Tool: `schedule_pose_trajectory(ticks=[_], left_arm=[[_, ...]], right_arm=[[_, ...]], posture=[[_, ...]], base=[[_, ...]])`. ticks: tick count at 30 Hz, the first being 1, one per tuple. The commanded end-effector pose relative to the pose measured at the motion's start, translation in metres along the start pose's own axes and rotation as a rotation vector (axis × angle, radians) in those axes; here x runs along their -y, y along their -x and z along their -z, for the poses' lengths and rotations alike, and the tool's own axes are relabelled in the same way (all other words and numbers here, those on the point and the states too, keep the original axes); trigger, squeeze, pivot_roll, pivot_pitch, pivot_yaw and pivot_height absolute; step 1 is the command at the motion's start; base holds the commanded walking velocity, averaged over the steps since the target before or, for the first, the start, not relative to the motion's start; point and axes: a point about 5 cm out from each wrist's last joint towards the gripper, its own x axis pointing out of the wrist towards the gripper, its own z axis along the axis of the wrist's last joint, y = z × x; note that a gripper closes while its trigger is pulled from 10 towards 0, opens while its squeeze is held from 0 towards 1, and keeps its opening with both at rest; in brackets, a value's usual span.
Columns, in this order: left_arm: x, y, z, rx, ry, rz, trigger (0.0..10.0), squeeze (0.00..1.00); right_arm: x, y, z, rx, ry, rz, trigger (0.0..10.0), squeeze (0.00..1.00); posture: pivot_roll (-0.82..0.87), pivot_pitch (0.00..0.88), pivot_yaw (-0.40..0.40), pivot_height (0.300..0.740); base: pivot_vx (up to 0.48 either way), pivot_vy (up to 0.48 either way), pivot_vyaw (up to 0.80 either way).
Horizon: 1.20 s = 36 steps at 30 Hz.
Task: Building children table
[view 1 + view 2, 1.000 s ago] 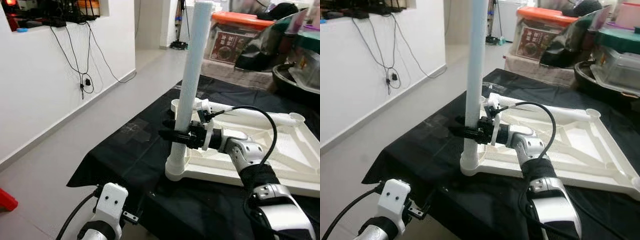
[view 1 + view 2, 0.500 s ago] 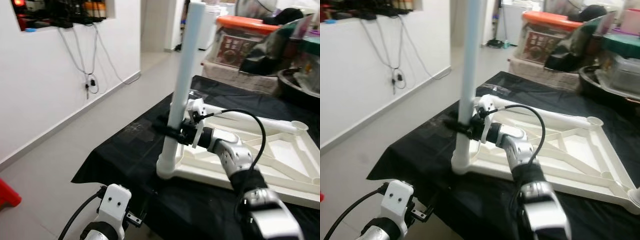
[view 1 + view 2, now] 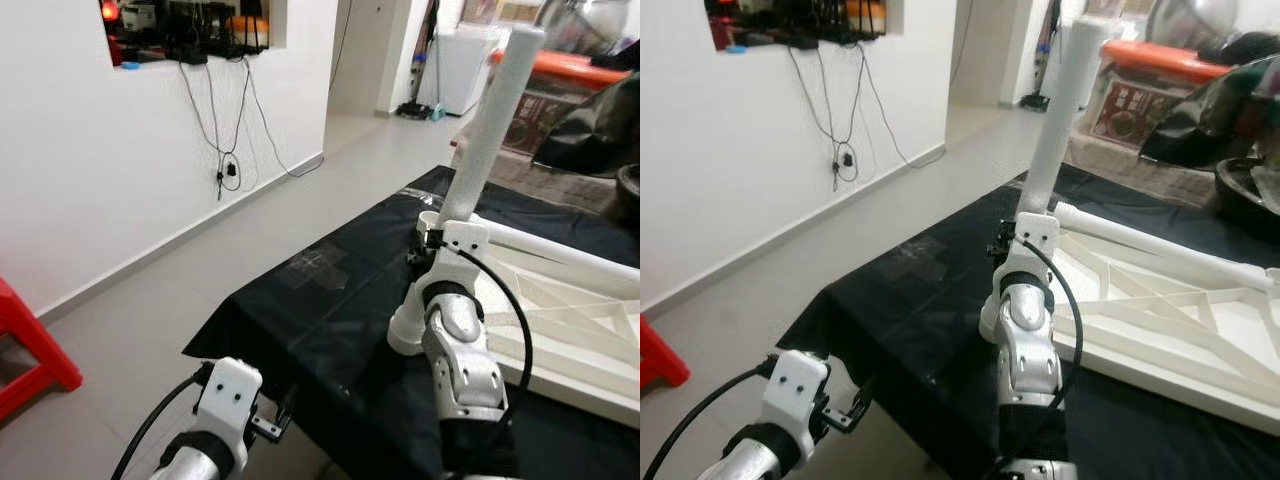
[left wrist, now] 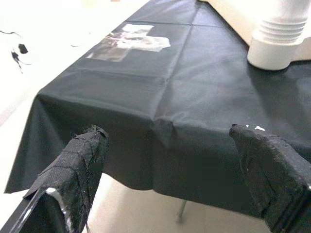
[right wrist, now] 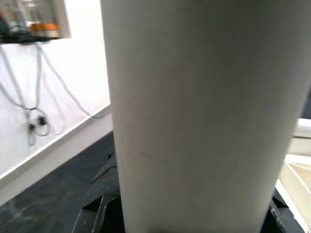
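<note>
Right gripper (image 3: pixel 432 243) seemingly clamps the upright table leg (image 3: pixel 487 125), steadying it in the tabletop's (image 3: pixel 560 290) corner socket; left gripper (image 4: pixel 170 160) gapes idle nearby.

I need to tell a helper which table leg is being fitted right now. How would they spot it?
Find the black cloth over the work surface, with the white upside-down tabletop lying on it. At the tabletop's near-left corner, one white leg stands up from a ribbed socket, with the right claw clamped around it. The other white leg lies flat along the tabletop's far edge.
</note>
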Motion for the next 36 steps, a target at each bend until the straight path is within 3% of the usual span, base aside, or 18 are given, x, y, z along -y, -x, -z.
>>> schedule_pose_trajectory(ticks=[1, 2, 3, 4, 10, 11, 12, 13, 16, 19, 21, 22, 23, 26, 31, 33, 35, 36], left_arm=[[0.001, 0.000, 0.003, -0.013, 0.006, 0.001, 10.0, 0.00], [0.001, -0.001, 0.004, -0.013, 0.008, -0.001, 10.0, 0.00], [0.001, -0.001, 0.004, -0.013, 0.009, -0.002, 10.0, 0.00], [0.001, -0.001, 0.004, -0.013, 0.010, -0.002, 10.0, 0.00], [0.002, -0.002, 0.004, -0.013, 0.016, 0.000, 10.0, 0.00], [0.002, -0.003, 0.004, -0.013, 0.016, 0.000, 10.0, 0.00], [0.002, -0.003, 0.004, -0.013, 0.017, 0.000, 10.0, 0.00], [0.003, -0.003, 0.005, -0.013, 0.018, 0.000, 10.0, 0.00], [0.003, -0.003, 0.005, -0.013, 0.018, -0.001, 10.0, 0.00], [0.003, -0.004, 0.006, -0.014, 0.020, 0.000, 10.0, 0.00], [0.003, -0.004, 0.006, -0.014, 0.020, 0.000, 10.0, 0.00], [0.003, -0.004, 0.006, -0.014, 0.020, 0.001, 10.0, 0.00], [0.003, -0.004, 0.006, -0.014, 0.020, 0.001, 10.0, 0.00], [0.003, -0.004, 0.007, -0.017, 0.020, 0.001, 10.0, 0.00], [0.004, -0.004, 0.007, -0.018, 0.021, 0.000, 10.0, 0.00], [0.005, -0.002, 0.008, -0.018, 0.022, 0.000, 10.0, 0.00], [0.005, -0.002, 0.008, -0.018, 0.022, 0.000, 10.0, 0.00], [0.006, -0.001, 0.008, -0.018, 0.022, 0.001, 10.0, 0.00]], right_arm=[[-0.007, 0.013, 0.022, -0.098, -0.032, 0.053, 0.0, 0.00], [-0.018, 0.013, 0.021, -0.082, -0.030, 0.001, 10.0, 0.00], [-0.027, 0.014, 0.020, -0.072, -0.051, -0.049, 10.0, 0.00], [-0.031, 0.014, 0.019, -0.052, -0.064, -0.096, 10.0, 1.00], [-0.029, 0.000, 0.014, -0.011, -0.081, -0.232, 10.0, 1.00], [-0.027, -0.004, 0.015, -0.021, -0.079, -0.277, 10.0, 0.32], [-0.025, -0.007, 0.014, -0.033, -0.076, -0.302, 10.0, 0.00], [-0.023, -0.013, 0.013, -0.051, -0.129, -0.388, 10.0, 0.00], [-0.021, -0.017, 0.011, -0.059, -0.171, -0.446, 10.0, 0.00], [-0.010, -0.036, -0.007, -0.067, -0.167, -0.863, 10.0, 0.00], [-0.010, -0.036, -0.007, -0.067, -0.167, -0.863, 10.0, 0.00], [-0.009, -0.038, -0.009, -0.092, -0.164, -0.963, 10.0, 0.00], [-0.009, -0.038, -0.009, -0.092, -0.164, -0.963, 10.0, 0.00], [-0.017, -0.036, -0.013, -0.138, -0.179, -1.181, 10.0, 0.00], [-0.023, -0.033, -0.014, -0.155, -0.183, -1.288, 10.0, 0.00], [-0.041, -0.023, -0.008, -0.193, -0.162, -1.497, 10.0, 0.00], [-0.041, -0.023, -0.008, -0.193, -0.162, -1.497, 10.0, 0.00], [-0.049, -0.018, -0.006, -0.210, -0.149, -1.572, 10.0, 0.00]], posture=[[0.24, 0.003, -0.078, 0.740], [0.23, 0.002, -0.077, 0.740], [0.23, 0.002, -0.078, 0.740], [0.23, 0.002, -0.081, 0.740], [0.23, 0.002, -0.085, 0.740], [0.23, 0.002, -0.085, 0.740], [0.23, 0.001, -0.086, 0.740], [0.22, 0.000, -0.085, 0.740], [0.22, 0.000, -0.086, 0.740], [0.23, 0.000, -0.087, 0.740], [0.23, 0.000, -0.087, 0.740], [0.23, 0.000, -0.089, 0.740], [0.23, 0.000, -0.089, 0.740], [0.24, 0.000, -0.095, 0.740], [0.25, 0.000, -0.098, 0.740], [0.27, 0.000, -0.110, 0.740], [0.27, 0.000, -0.110, 0.740], [0.28, 0.000, -0.111, 0.740]], base=[[0.000, 0.000, 0.00], [0.000, 0.000, 0.00], [0.000, 0.000, 0.00], [0.000, 0.000, 0.00], [0.000, 0.000, 0.00], [0.000, 0.000, 0.00], [0.000, 0.000, 0.00], [0.000, 0.000, 0.00], [0.000, 0.000, 0.00], [0.000, 0.000, 0.00], [0.000, 0.000, 0.00], [0.000, 0.000, 0.00], [0.000, 0.000, 0.00], [0.000, 0.000, 0.00], [0.000, 0.000, 0.00], [0.000, 0.000, 0.00], [0.000, 0.000, 0.00], [0.000, 0.000, 0.00]])
